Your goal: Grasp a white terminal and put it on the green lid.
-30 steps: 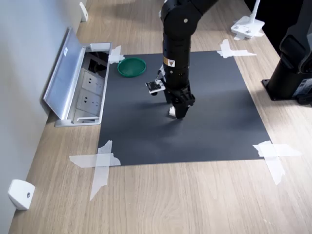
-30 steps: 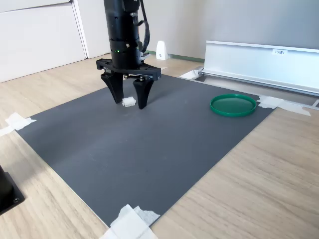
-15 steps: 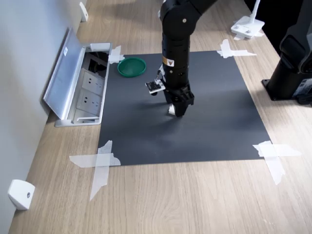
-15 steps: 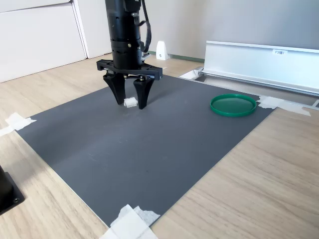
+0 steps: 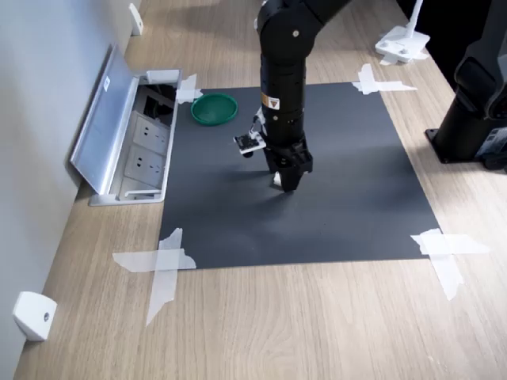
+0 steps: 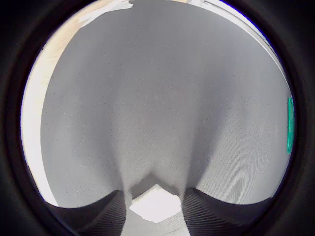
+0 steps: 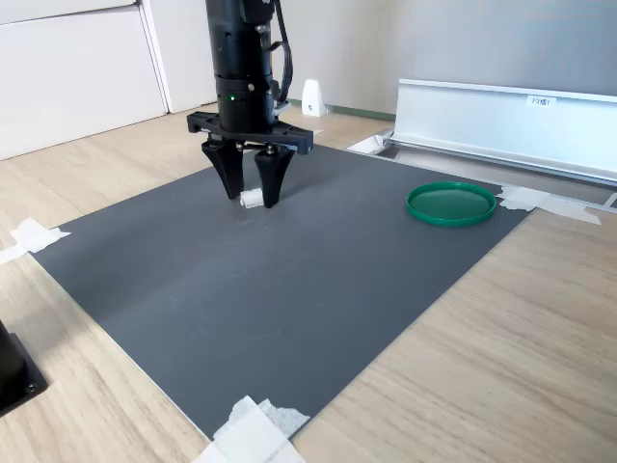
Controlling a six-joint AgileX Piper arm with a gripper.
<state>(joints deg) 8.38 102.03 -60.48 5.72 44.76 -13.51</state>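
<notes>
Now a tiny white terminal (image 7: 250,199) sits between black fingers (image 7: 269,178).

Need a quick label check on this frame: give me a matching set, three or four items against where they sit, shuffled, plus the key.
Things:
1. white terminal
2. green lid
3. gripper
4. tape cross

Places:
A. pinning a mat corner to the wooden table
B. straddling the terminal, fingers either side
C. between the fingertips, on the dark mat
D. at the mat corner beside the socket box

Pairs: 1-C, 2-D, 3-B, 4-A
</notes>
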